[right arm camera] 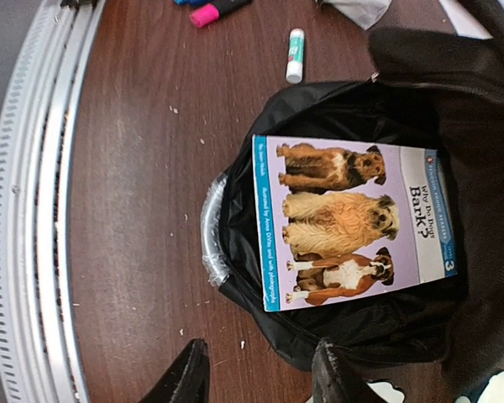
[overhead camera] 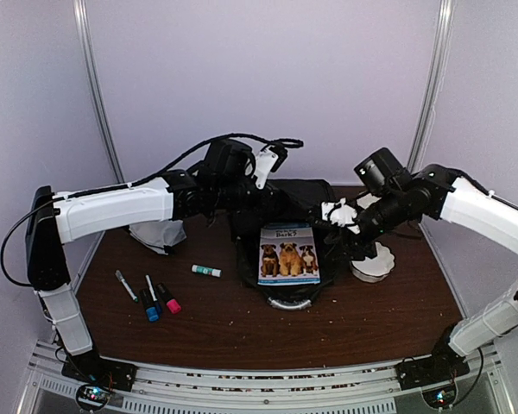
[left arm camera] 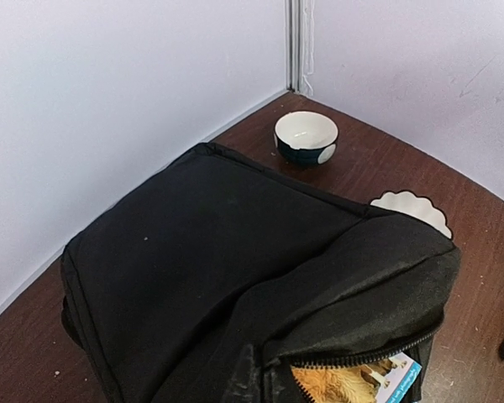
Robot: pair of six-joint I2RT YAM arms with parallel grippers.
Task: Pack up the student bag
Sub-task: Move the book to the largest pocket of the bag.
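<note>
Dark brown table (overhead camera: 242, 332). Large black fabric backpack (overhead camera: 300, 194) lies flat mid-table. Its long axis runs near to far, with the grey-silver top handle (overhead camera: 289, 302) pointing toward the arm bases and the mouth unzipped. Purple paperback book with three dogs on its cover (overhead camera: 289, 253) lies in the opening, title end away from the handle. Left tool (overhead camera: 235, 205): closed over the backpack's far half; cannot tell whether it pinches fabric. Right tool (right arm camera: 260, 374): fingers partly apart, empty, by the backpack's right edge.
</note>
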